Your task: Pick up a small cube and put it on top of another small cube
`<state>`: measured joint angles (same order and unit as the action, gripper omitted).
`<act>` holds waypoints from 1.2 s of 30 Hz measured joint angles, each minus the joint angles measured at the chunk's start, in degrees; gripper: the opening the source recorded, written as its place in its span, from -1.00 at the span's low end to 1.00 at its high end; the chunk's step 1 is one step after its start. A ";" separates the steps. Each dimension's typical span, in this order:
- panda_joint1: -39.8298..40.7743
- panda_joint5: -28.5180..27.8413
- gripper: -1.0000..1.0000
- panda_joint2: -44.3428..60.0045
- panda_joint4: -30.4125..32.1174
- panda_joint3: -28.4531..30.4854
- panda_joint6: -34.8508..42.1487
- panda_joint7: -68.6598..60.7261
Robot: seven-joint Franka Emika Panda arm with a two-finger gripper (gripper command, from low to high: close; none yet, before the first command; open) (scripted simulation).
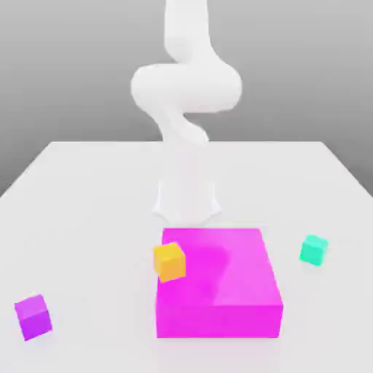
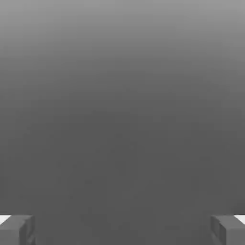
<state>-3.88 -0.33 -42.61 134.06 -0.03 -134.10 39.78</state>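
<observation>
The small teal-green cube point(image 1: 314, 250) rests on the white table, just off the big magenta block toward the exterior view's right. My white arm point(image 1: 186, 87) rises behind the block, folded high above the table. In the hand view my gripper point(image 2: 122, 229) is open, with one grey fingertip point(image 2: 16, 229) and the other point(image 2: 228, 229) far apart and nothing between them. Beyond the fingertips there is plain grey background.
A big flat magenta block point(image 1: 233, 291) lies at the table's front centre. An orange cube point(image 1: 170, 262) sits against its upper edge on the exterior view's left. A purple cube point(image 1: 33, 316) stands near the front corner on that side.
</observation>
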 joint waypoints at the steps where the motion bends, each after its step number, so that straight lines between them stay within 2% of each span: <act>1: -1.66 -0.12 0.00 1.39 0.98 -0.01 -1.00 -2.62; 19: -28.26 -0.83 0.00 24.55 17.35 -0.58 -17.65 -47.25; 32: -44.38 0.16 0.00 41.17 29.12 -5.24 -29.65 -80.37; 36: -46.05 -2.03 0.00 48.30 29.46 -4.51 -35.22 -82.50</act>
<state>-49.93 -2.36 5.69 163.52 -4.53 -169.32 -42.72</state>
